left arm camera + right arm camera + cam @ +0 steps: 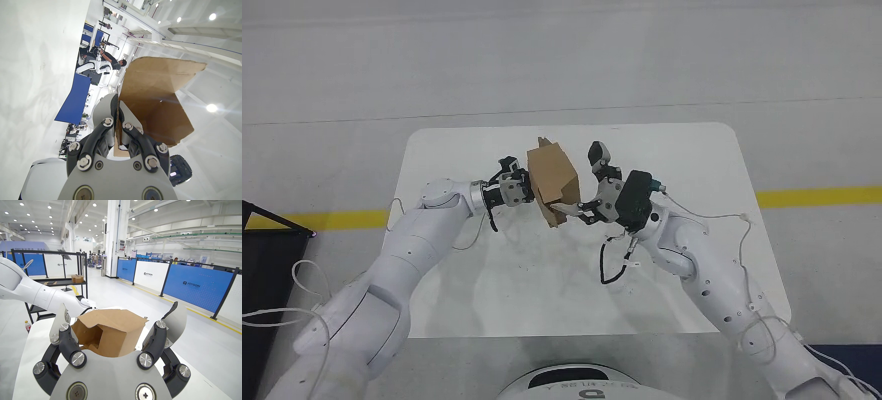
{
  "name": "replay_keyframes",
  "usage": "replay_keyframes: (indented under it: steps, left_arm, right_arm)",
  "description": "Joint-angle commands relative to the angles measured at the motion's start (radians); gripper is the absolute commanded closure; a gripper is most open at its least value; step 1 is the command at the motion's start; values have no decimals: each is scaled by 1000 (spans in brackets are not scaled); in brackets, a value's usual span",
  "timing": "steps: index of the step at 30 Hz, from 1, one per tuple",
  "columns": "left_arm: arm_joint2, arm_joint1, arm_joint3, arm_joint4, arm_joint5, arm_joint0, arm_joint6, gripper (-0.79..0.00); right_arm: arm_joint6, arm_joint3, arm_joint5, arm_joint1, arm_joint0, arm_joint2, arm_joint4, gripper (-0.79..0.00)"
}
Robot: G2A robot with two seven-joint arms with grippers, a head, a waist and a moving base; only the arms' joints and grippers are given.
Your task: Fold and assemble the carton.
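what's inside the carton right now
Through the carton's open end, the right wrist view shows bare brown cardboard walls and folded edges, with no contents visible. The deeper part is shaded and covered by the near panel, so it cannot be checked.

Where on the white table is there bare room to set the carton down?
Bare: the near strip of the white table between both arms, and the far right corner. Crowded: mid-table, where left gripper and right gripper flank the brown cardboard carton.

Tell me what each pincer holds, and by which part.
Left pincer is shut on the carton, pinching one panel's edge. Right pincer is open around the carton, gripping nothing.
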Motion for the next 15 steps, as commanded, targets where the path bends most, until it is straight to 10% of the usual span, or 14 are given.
replay_keyframes:
  steps: [1, 15]
  left_arm:
    - [0, 0, 0, 0, 0, 0, 0, 0]
    - [0, 0, 0, 0, 0, 0, 0, 0]
  right_arm:
    - [9, -1, 26, -4, 1, -4, -6, -785]
    - [104, 14, 68, -17, 15, 2, -9, -785]
